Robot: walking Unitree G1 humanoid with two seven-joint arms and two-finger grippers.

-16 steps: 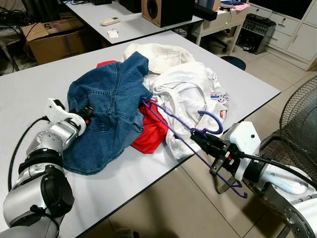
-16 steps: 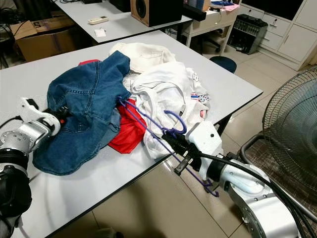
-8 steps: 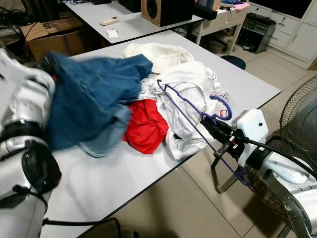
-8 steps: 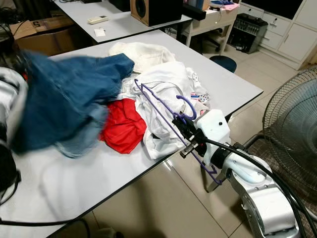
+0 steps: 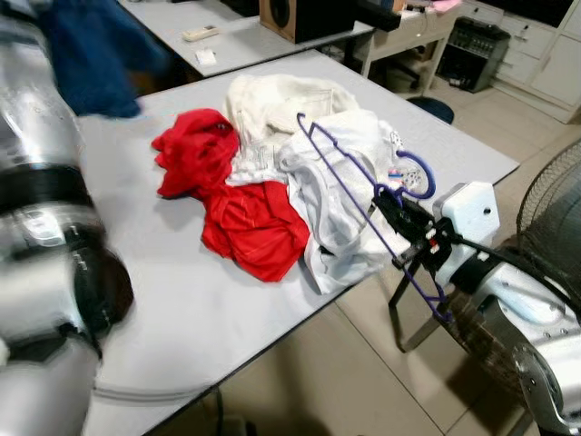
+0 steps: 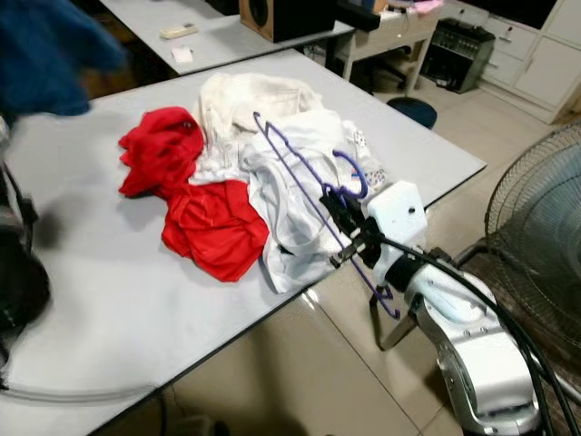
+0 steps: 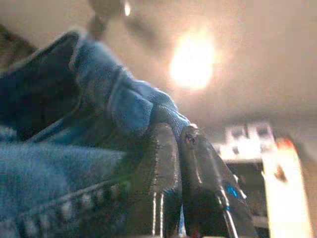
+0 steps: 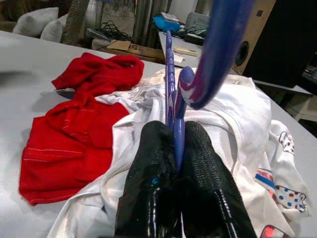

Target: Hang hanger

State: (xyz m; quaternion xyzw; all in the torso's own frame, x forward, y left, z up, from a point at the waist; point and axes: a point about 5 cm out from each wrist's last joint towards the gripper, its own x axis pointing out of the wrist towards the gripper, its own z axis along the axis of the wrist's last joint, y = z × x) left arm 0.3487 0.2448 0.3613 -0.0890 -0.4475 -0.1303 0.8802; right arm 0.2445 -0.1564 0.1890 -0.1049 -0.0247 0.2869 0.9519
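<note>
Two grippers are at work over a grey table [image 5: 182, 300] heaped with clothes. At about ten o'clock in the head views the left arm is raised close to the camera, blurred, with a blue denim jacket [image 5: 95, 50] hanging from it above the table's far left corner; in the left wrist view the left gripper [image 7: 179, 141] has its black fingers [image 7: 159, 168] pressed together on a fold of that denim.

Toward the centre, a red garment [image 5: 231, 213] lies spread on the tabletop, one bunched part at eleven o'clock of the other. Just beyond it, around twelve o'clock, sits a cream garment [image 5: 281, 100], and touching both is a crumpled white shirt [image 5: 340, 195] with small printed patches, drooping over the table's near edge.

A purple hanger [image 5: 363, 195] slants across the white shirt, its far corner lifted above the cloth and its hook [image 5: 416, 173] curling at about two o'clock. The right gripper [image 5: 399, 218] pinches the hanger just below the hook, fingers closed tight on the purple wire; the hanger's lower end [image 5: 436, 304] sticks out past the table edge over the tiled floor [image 5: 363, 381].

At three o'clock a floor fan's wire guard [image 5: 549, 218] stands close behind the right arm. Far beyond, at twelve to one o'clock, a second table holds a wooden speaker [image 5: 304, 18] and a remote [image 5: 200, 34].
</note>
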